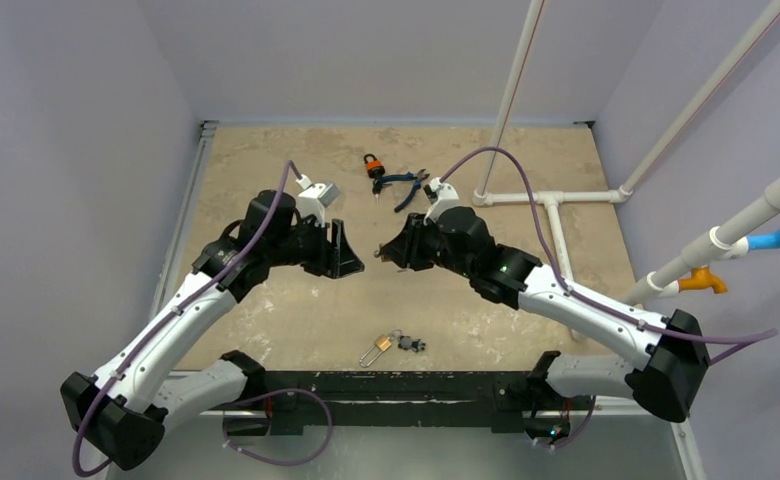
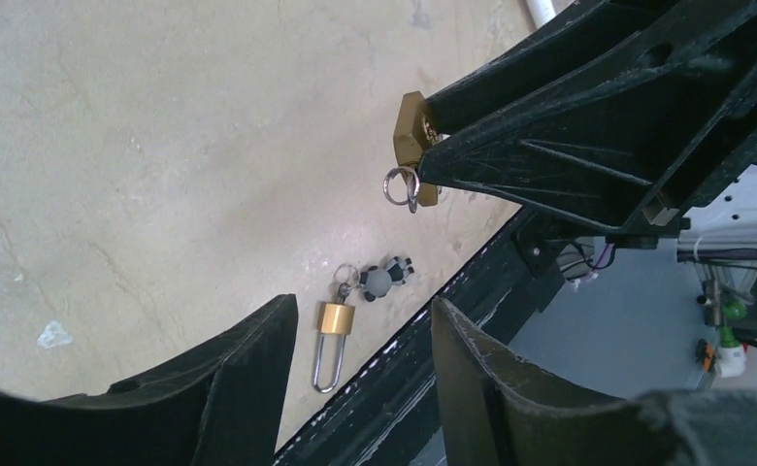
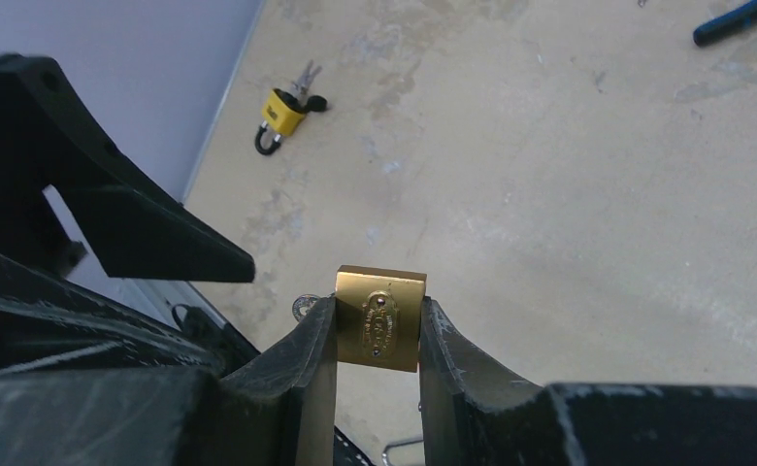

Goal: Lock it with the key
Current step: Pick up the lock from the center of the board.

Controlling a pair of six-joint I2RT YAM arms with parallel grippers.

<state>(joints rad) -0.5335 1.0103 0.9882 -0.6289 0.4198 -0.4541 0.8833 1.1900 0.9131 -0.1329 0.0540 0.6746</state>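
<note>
My right gripper (image 3: 377, 309) is shut on a small brass padlock (image 3: 379, 317) and holds it by its sides above the table. In the left wrist view the padlock (image 2: 411, 146) sticks out of the right fingers with a metal key ring (image 2: 401, 186) hanging at it. The key itself does not show clearly. My left gripper (image 2: 365, 306) is open and empty, facing the right gripper (image 1: 384, 255) a short gap away at mid-table. It also shows in the top view (image 1: 351, 262).
A long-shackle brass padlock (image 2: 334, 335) with a ring and a grey charm (image 2: 384, 277) lies near the front edge. A yellow padlock with keys (image 3: 279, 115) lies by the left wall. An orange padlock (image 1: 372, 168) and blue pliers (image 1: 404, 185) lie at the back. White pipes (image 1: 556, 200) stand at the right.
</note>
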